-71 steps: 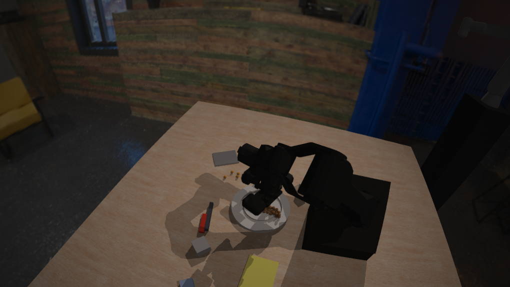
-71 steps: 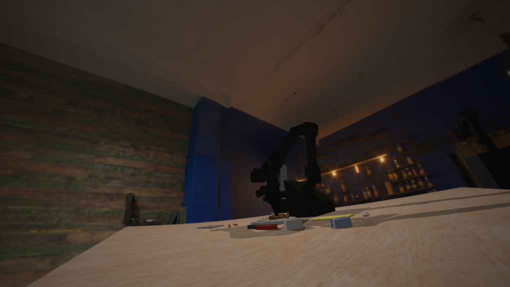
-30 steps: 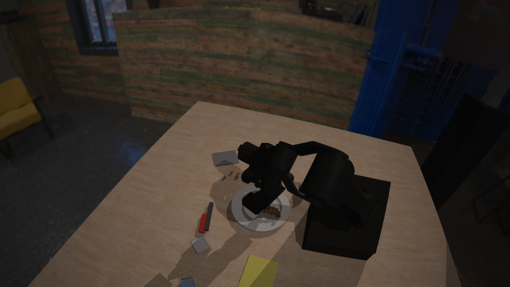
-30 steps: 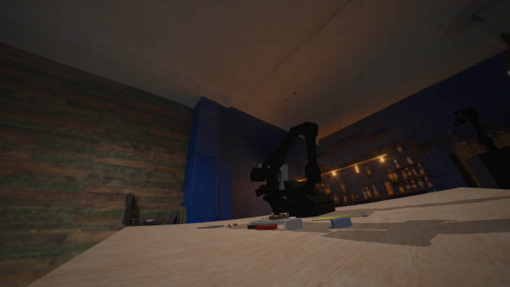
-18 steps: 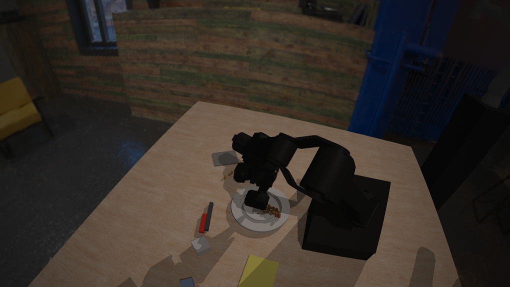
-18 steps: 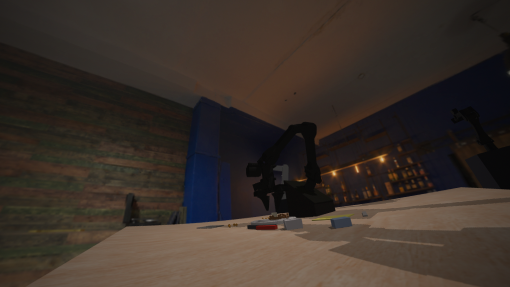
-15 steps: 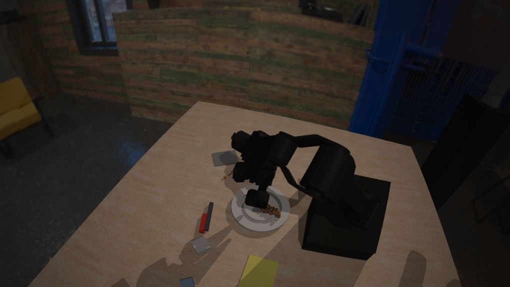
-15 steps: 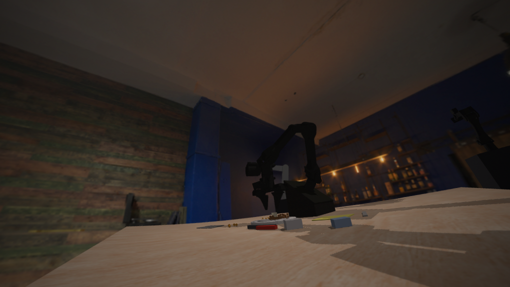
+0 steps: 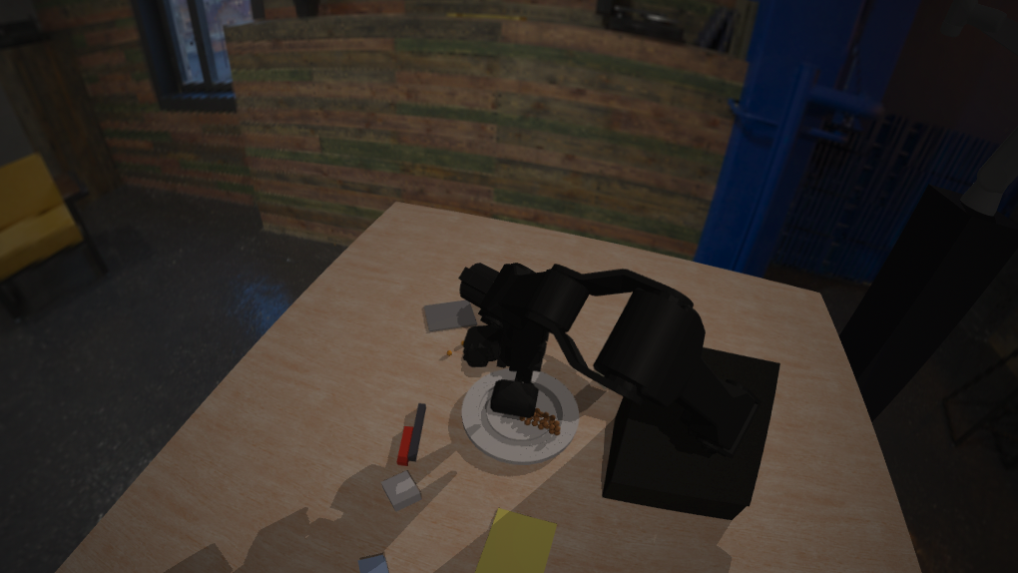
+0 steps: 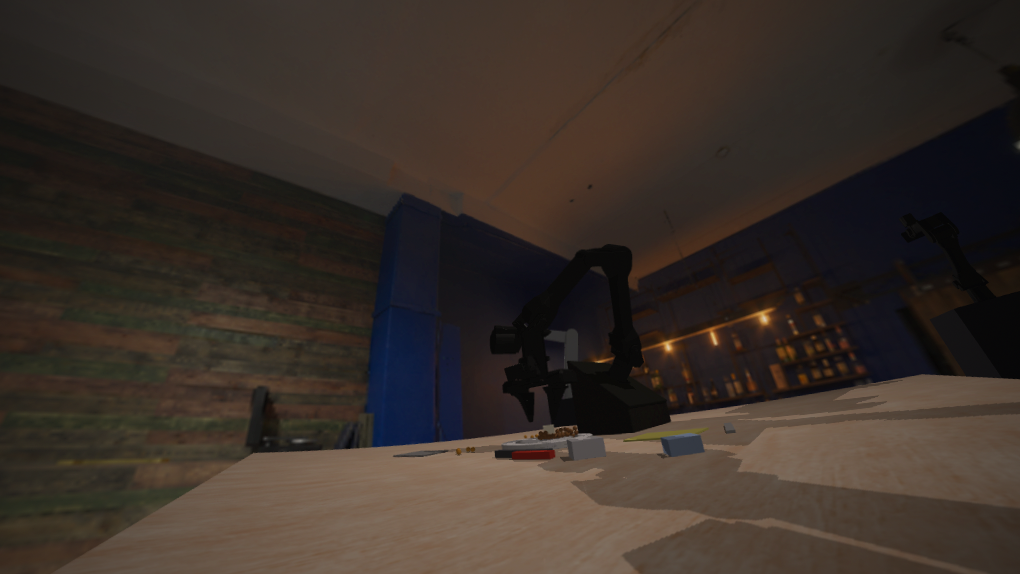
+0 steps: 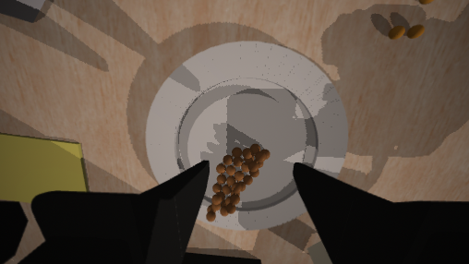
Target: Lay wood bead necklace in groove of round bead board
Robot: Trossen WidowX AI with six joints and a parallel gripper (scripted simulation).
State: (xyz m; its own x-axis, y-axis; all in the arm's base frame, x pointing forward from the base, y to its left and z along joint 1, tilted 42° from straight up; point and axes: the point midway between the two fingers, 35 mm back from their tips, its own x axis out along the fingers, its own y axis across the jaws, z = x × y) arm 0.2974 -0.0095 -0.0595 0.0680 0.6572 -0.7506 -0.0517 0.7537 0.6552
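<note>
The round grey bead board lies on the wooden table in front of the arm's base. The wood bead necklace lies bunched in a brown heap on the board, reaching from the inner disc across the groove to the rim on the side near the arm. My gripper is open and hangs a little above the board, its two black fingers to either side of the heap without touching it.
A few loose orange beads lie on the table beyond the board. A red and dark bar, small grey blocks, a grey plate, a yellow sheet and a blue block lie around.
</note>
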